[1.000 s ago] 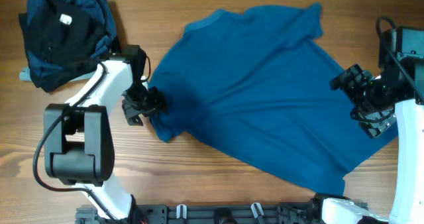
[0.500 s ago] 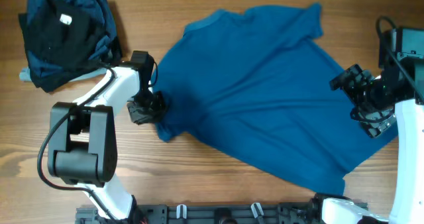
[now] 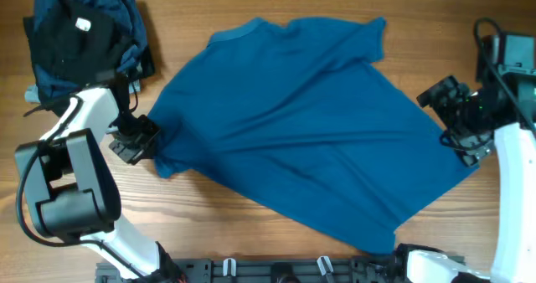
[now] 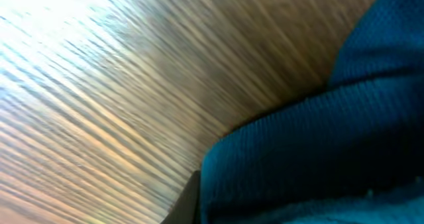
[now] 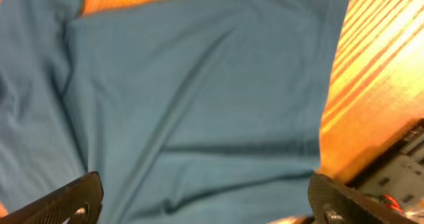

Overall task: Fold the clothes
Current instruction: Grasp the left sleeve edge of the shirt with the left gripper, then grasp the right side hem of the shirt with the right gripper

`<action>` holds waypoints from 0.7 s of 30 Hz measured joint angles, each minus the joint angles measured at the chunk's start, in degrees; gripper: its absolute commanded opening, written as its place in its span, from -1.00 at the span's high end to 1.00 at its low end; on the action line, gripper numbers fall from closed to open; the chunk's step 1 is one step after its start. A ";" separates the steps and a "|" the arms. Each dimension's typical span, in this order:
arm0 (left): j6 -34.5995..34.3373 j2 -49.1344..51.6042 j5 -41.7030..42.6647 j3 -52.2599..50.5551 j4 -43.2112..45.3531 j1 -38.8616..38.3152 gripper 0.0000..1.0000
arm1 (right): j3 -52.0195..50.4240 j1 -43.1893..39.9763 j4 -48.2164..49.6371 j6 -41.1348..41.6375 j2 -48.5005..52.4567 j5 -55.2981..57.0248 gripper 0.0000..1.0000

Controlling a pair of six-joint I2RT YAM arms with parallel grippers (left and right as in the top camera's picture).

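The left gripper point(image 3: 149, 141) is clamped on the polo shirt point(image 3: 301, 124) at its left edge, and the cloth stretches diagonally rightward to the hem beneath the wide-open right gripper point(image 3: 450, 126).

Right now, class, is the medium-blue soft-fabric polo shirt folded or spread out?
Spread out: the medium-blue polo shirt lies open across the wooden table, collar and hem both showing.

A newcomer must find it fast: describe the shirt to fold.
On the wooden table, one garment lies spread across the middle. That is the polo shirt: medium blue and collared, unlike the dark bundled pile in the far left corner.
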 measured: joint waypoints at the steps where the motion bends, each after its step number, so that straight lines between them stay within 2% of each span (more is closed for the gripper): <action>1: 0.00 0.00 0.02 0.00 -0.07 0.20 0.92 | -2.75 0.00 1.88 1.68 0.50 0.50 -0.89; 3: 0.00 0.00 -0.04 0.00 -0.09 0.20 0.92 | -8.81 0.00 4.57 4.31 2.73 0.63 -0.52; 4: 0.00 0.00 -0.02 0.00 -0.13 0.24 0.92 | -12.00 0.00 6.19 5.14 4.66 0.42 -0.25; 5: 0.00 0.00 -0.02 0.00 -0.11 0.24 0.92 | -14.62 0.00 7.82 5.73 6.19 0.11 0.17; 6: 0.02 0.00 -0.02 0.00 -0.09 0.24 0.92 | -16.87 0.00 9.49 6.19 7.50 -0.26 0.40; 9: 0.00 0.00 -0.02 0.00 -0.28 0.24 0.92 | -19.04 0.00 12.33 7.76 10.29 -0.79 0.83; 10: 0.00 0.00 0.00 0.00 -0.46 0.24 0.92 | -19.12 0.00 12.68 9.31 11.52 -0.87 0.91; 21: 0.02 0.00 0.00 0.00 -0.96 0.24 0.90 | -21.92 0.00 21.55 13.64 22.97 -0.87 0.91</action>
